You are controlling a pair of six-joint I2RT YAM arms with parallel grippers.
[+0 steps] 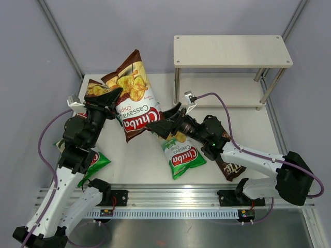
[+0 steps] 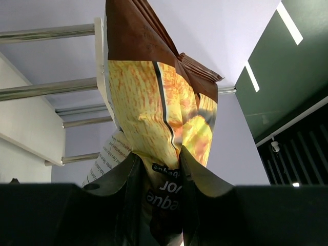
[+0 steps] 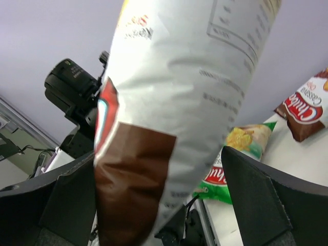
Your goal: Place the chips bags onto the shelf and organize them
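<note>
As left jaws pinch a brown bag point(image 2: 154, 92), shelf point(image 1: 230, 50) stands apart.

We record the brown Chuba bag point(image 1: 135, 98) as glossy printed film, creased, w/ glare on the front. Its back, per the right wrist view, is white and duller. Light-green Chuba bag point(image 1: 182, 155): same glossy film. Kettle bag point(image 1: 231, 169): dark film, mostly covered, sheen not judged. Shelf point(image 1: 230, 51): boards cream, matt, faint wood-grain look. Legs point(image 1: 177, 85): bright smooth metal tube. Left gripper point(image 2: 159, 154) and right gripper point(image 3: 159, 154): matt black plastic, smooth. Table point(image 1: 145, 165): white, matt, smooth. Front rail point(image 1: 176, 196): silver metal, slotted. Cables point(image 1: 220, 98): purple, smooth sheath.
</note>
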